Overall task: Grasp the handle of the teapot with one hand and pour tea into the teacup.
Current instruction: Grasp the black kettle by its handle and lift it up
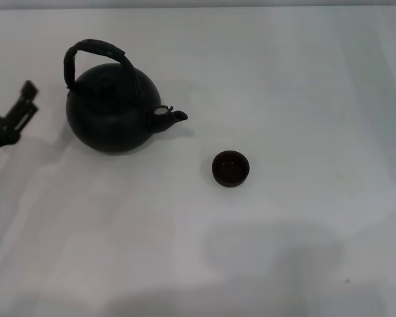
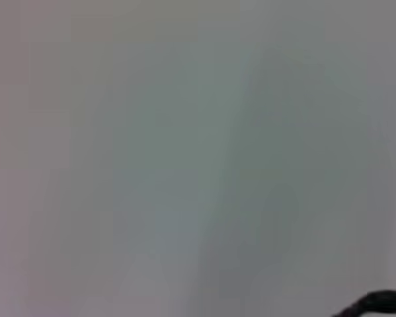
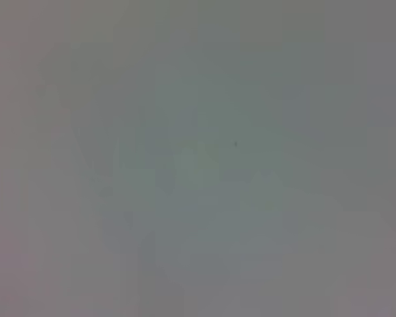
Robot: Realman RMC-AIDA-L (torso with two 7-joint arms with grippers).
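Sitting upright on the white tabletop (image 1: 303,79) in the head view, the teapot (image 1: 112,112) aims its spout toward the teacup (image 1: 231,168), nearby but apart, suiting a short pour. Left gripper (image 1: 9,109), fingers spread and empty, moves toward the arched handle (image 1: 95,53). The left wrist view catches a bit of the handle, the right only blank tabletop; the right gripper is unseen.

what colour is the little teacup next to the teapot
Dark brown-black; the teacup shows best in the head view, apart from the teapot.
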